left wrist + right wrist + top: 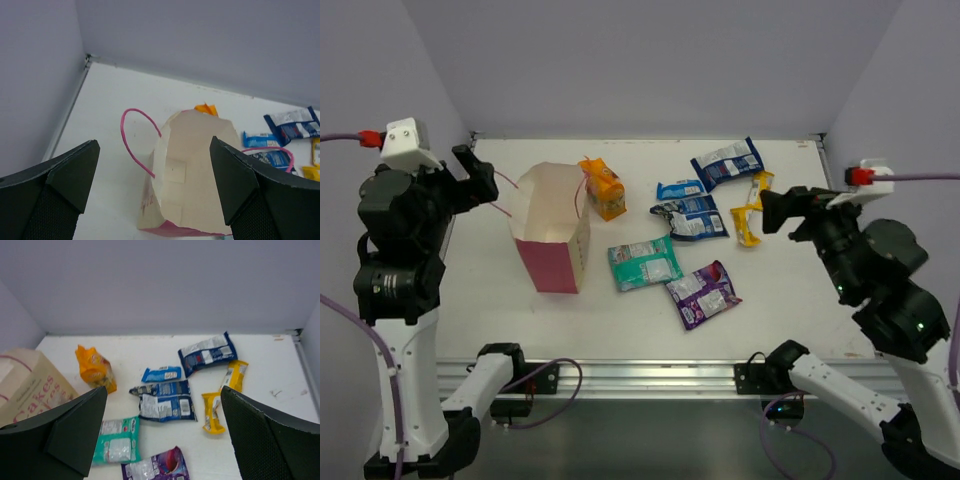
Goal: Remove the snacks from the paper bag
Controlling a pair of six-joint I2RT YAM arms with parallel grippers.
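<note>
The paper bag [552,225] stands upright and open at the left of the table; the left wrist view shows its pale inside [197,170] with no packet visible. Eight snacks lie outside it: orange [603,188] beside the bag, three blue-and-white [728,162] [680,189] [692,220], two yellow [750,212], teal-green [645,264] and purple [703,293]. My left gripper [480,185] is open and empty, raised left of the bag. My right gripper [775,212] is open and empty, raised right of the yellow packets [222,395].
The table is walled at the back and both sides, with a metal rail [640,375] along the near edge. One of the bag's pink cord handles [135,137] sticks out toward the left gripper.
</note>
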